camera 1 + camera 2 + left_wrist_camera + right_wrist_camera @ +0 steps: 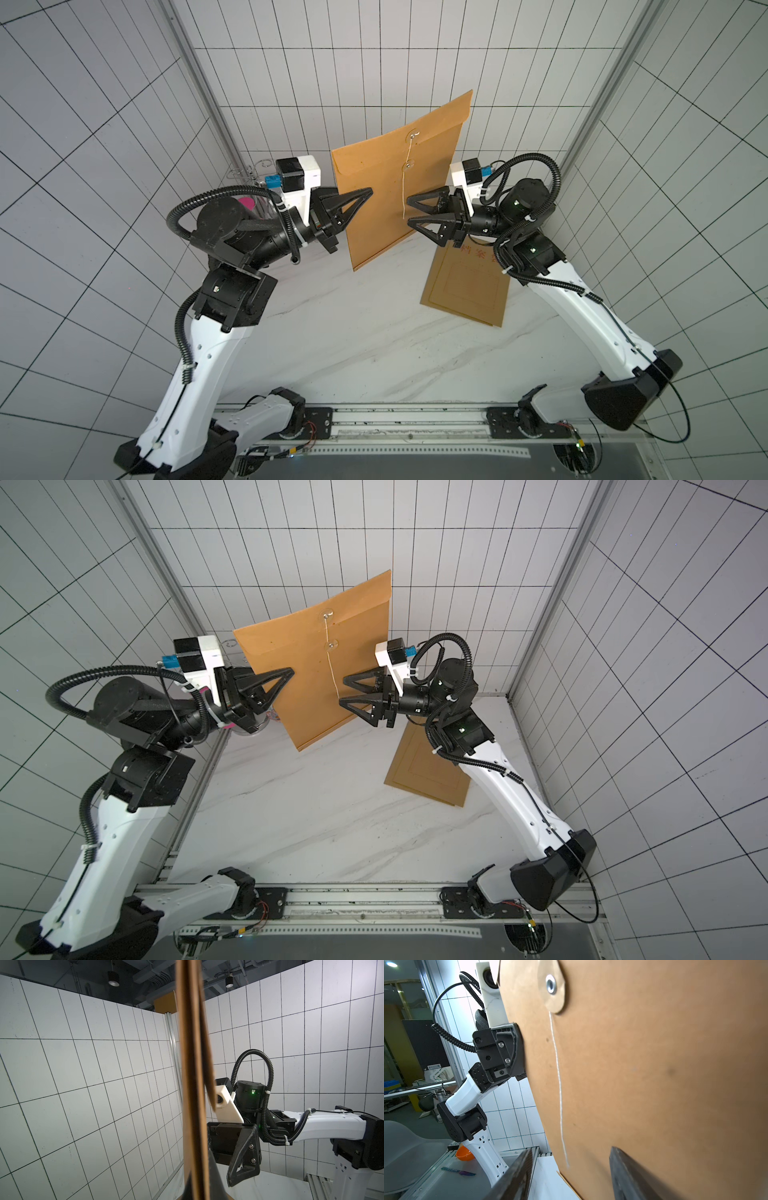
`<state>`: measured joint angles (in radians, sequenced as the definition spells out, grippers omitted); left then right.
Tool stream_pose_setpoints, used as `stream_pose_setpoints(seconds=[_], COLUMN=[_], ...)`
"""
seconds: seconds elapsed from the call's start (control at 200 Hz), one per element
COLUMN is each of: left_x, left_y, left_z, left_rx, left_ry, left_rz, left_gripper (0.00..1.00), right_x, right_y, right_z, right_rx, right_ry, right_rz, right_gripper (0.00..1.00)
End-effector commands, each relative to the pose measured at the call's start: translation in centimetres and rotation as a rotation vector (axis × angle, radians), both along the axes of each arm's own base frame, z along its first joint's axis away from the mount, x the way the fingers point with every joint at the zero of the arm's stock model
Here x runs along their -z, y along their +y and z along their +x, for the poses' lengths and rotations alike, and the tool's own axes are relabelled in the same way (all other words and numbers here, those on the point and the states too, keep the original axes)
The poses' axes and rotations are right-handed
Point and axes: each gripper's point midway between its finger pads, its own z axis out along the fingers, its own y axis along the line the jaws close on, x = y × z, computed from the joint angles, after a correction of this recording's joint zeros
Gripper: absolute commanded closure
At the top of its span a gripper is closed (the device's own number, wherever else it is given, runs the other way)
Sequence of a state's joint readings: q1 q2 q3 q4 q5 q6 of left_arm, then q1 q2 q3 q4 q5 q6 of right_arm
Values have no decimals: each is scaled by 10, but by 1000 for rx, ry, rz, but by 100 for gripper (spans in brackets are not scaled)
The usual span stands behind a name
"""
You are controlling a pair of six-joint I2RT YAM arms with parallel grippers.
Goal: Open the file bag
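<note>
Right claw [409, 210] faces upright file bag [382, 166]; folder [465, 291] below.

brown kraft-paper file bag [390, 187]: matt, smooth, few dark specks | thin white string [557, 1076]: twisted fibre | round eyelet [551, 984]: shiny metal, on a paper disc | flat tan paper folder [465, 291]: matt | tabletop [353, 340]: smooth white marble-look, slight sheen | left gripper [370, 191], right gripper [409, 210]: matt black plastic | white arm shells [199, 374]: glossy plastic

Robotics lab test cell.
Grid-lined wall panels [374, 62] on aluminium posts [199, 83] enclose a marble-look table [353, 332]; exposed ceiling ducts [158, 978] and spotlights [113, 978] hang overhead.
</note>
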<state>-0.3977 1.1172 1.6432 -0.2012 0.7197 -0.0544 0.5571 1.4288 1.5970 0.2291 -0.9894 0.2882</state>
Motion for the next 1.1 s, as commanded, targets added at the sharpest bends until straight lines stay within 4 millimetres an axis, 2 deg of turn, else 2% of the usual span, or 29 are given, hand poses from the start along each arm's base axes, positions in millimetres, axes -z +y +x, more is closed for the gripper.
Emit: stream_pose_setpoints(seconds=[0.0, 0.155, 0.79, 1.01, 1.094], left_x=[-7, -5, -1, 1, 2], left_y=[-1, -2, -2, 0, 2], left_z=[-7, -5, 2, 6, 10], left_rx=[18, 16, -6, -32, -55], left_ry=[-47, -44, -44, -43, -35], left_rz=[-3, -1, 6, 4, 1], left_gripper=[100, 100, 100, 100, 100], right_x=[-22, -20, -17, -15, -14], right_y=[5, 10, 11, 8, 6], right_z=[-19, -19, -10, -10, -9], right_rx=[-72, -89, -37, -4, 10], right_ry=[-74, -68, -62, -68, -67], right_rz=[31, 27, 30, 33, 25], right_gripper=[40, 45, 89, 100, 100])
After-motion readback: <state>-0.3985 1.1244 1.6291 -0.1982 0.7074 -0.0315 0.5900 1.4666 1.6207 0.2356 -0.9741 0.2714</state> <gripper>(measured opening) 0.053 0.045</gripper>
